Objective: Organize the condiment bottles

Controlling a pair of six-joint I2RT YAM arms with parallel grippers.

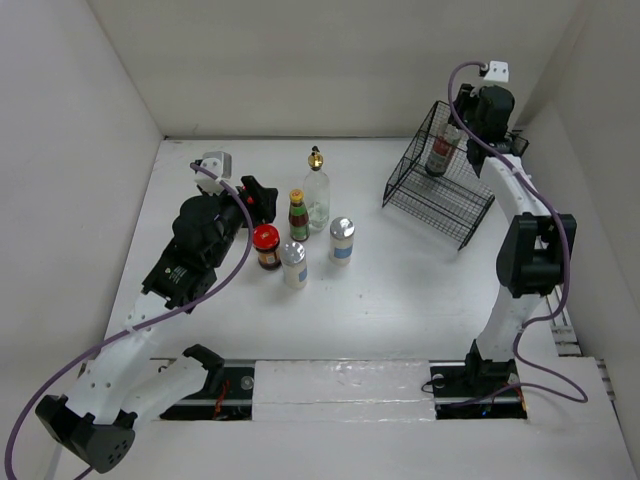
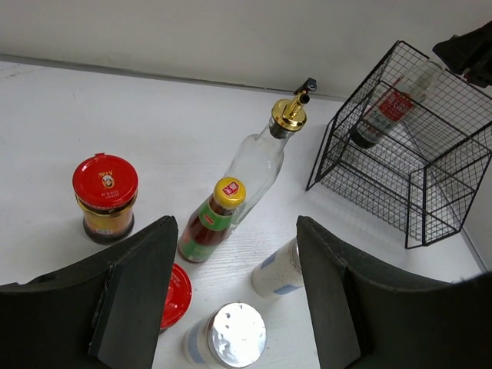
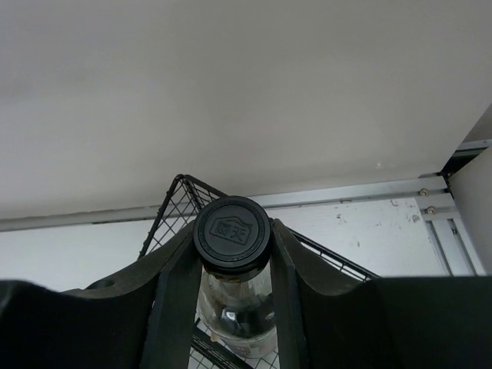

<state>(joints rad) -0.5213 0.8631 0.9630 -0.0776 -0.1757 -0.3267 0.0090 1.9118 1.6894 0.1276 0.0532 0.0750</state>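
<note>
Far right on the table (image 1: 400, 300), inside the black wire basket (image 1: 436, 212), the black-capped bottle (image 1: 440, 150) leans at a tilt with its cap uppermost. Whether its base rests on the wire is not clear. The right gripper (image 1: 460, 125) is clenched on this bottle. The right wrist view shows its fingers (image 3: 178, 277) pressed against the neck on either side, just under the round black cap.

Left of the table's middle, well apart from the basket, the other condiment bottles stand upright in a loose cluster. The clear gold-capped glass bottle (image 1: 316, 192) is the farthest of them. The yellow-capped dark sauce bottle (image 1: 298, 215) stands just beside it on its near-left side. A silver-lidded white shaker (image 1: 342, 240) stands to the near right of the glass bottle. The second shaker (image 1: 293, 265) is nearer still, below the yellow cap in the top view. A red-lidded dark jar (image 1: 266, 246) sits just left of that second shaker. The left wrist view shows another red-lidded jar (image 2: 105, 196) at the left of that view, apart from the rest.

The left gripper (image 2: 234, 246) hangs over the left side of the cluster with its jaws spread wide, grasping nothing. One of its fingers (image 2: 142, 296) hides part of a red lid.
</note>
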